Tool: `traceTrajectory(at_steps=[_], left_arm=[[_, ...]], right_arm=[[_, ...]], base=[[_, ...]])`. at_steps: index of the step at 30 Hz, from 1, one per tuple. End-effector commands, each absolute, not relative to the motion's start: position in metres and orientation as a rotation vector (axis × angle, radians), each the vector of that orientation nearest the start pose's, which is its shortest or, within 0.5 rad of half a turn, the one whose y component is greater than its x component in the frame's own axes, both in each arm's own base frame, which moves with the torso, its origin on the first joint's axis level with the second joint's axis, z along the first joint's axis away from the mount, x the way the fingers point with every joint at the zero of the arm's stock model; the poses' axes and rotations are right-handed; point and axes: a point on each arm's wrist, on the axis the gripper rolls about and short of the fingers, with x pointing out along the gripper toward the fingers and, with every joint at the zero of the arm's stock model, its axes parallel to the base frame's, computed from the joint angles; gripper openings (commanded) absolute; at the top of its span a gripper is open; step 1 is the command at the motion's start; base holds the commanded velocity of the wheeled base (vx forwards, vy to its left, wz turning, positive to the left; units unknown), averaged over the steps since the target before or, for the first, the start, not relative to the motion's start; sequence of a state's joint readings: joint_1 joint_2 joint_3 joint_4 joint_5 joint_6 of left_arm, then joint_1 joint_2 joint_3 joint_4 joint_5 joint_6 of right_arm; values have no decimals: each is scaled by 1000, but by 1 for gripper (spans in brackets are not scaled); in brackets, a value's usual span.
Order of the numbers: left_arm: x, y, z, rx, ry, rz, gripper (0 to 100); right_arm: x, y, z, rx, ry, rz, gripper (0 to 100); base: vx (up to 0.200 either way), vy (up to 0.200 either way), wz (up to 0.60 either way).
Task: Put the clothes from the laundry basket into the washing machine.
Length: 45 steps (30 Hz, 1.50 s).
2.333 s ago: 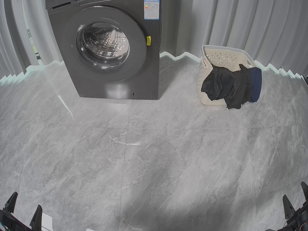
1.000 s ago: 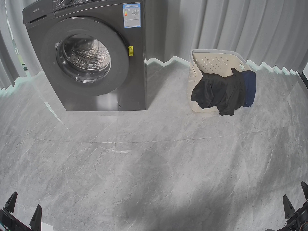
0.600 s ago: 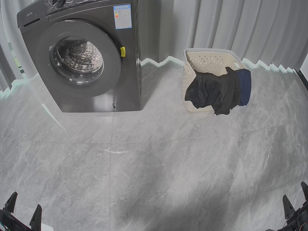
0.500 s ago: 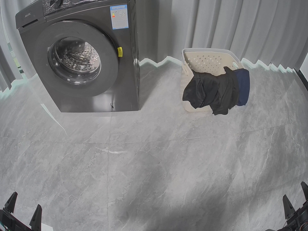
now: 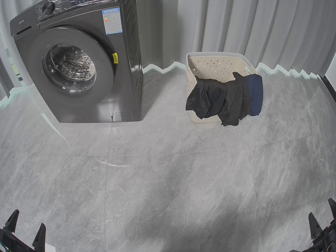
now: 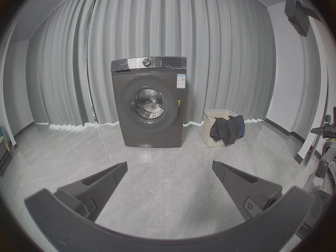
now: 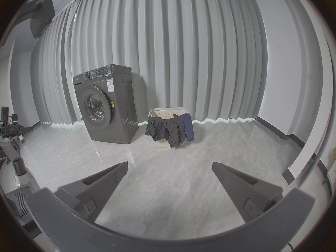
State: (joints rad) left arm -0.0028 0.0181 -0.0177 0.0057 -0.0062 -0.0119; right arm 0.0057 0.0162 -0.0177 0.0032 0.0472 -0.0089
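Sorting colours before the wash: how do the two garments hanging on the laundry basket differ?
The black garment is crumpled and covers most of the laundry basket's front; the navy garment shows as a smoother, narrow strip. The black garment hangs lower than the navy garment, which sits at its right end. Both drape over the rim, outside the basket.

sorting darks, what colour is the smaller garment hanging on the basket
Navy blue garment; clearest in the head view.

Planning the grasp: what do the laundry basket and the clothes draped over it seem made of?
Laundry basket: likely rigid cream plastic, matte, with moulded cross-shaped holes. Black garment: thin soft fabric, slight sheen, hanging in folds. Navy garment: soft matte cloth; weave unclear.
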Motion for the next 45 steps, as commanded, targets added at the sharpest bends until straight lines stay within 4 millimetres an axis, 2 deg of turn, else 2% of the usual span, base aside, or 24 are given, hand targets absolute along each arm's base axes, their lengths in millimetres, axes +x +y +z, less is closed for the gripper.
traceTrajectory(at_steps=[1, 12, 21, 45], left_arm=[[-23, 0, 75, -12, 5, -8, 100], [-23, 0, 75, -12, 5, -9, 100], [-23, 0, 75, -14, 5, -9, 100], [-23, 0, 75, -12, 5, -8, 100]], right_arm=[[-23, 1, 76, -9, 0, 54, 100], [-23, 1, 76, -9, 0, 54, 100], [-23, 1, 76, -9, 0, 54, 100], [-23, 1, 76, -9, 0, 54, 100]], base=[[200, 0, 0], [200, 0, 0], [0, 0, 0], [0, -200, 0]])
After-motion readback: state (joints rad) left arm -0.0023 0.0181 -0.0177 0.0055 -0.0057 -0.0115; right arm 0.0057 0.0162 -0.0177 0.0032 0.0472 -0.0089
